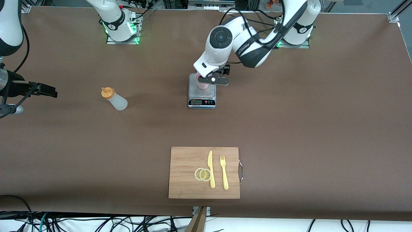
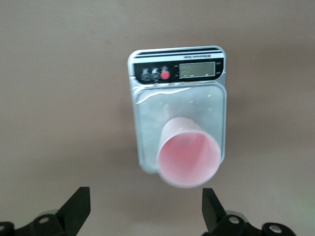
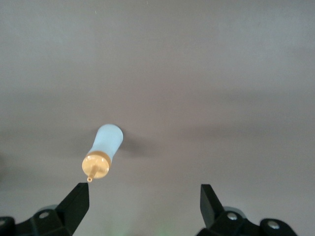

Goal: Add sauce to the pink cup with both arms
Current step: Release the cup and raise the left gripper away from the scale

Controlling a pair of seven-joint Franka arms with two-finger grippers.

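Observation:
The sauce bottle (image 1: 115, 99), translucent whitish with an orange nozzle cap, stands on the brown table toward the right arm's end; it also shows in the right wrist view (image 3: 104, 150). My right gripper (image 1: 48, 91) hovers open and empty beside it, apart from it (image 3: 143, 204). The pink cup (image 1: 201, 84) stands upright on a small digital scale (image 1: 201, 96), partly hidden by my left hand. In the left wrist view the cup (image 2: 189, 157) sits empty on the scale's tray (image 2: 172, 105). My left gripper (image 1: 216, 80) hangs over the cup, open and empty (image 2: 145, 206).
A wooden cutting board (image 1: 185, 161) lies near the front edge of the table with a yellow knife (image 1: 211, 169), a yellow fork (image 1: 224, 172) and two lemon slices (image 1: 202, 174) on it.

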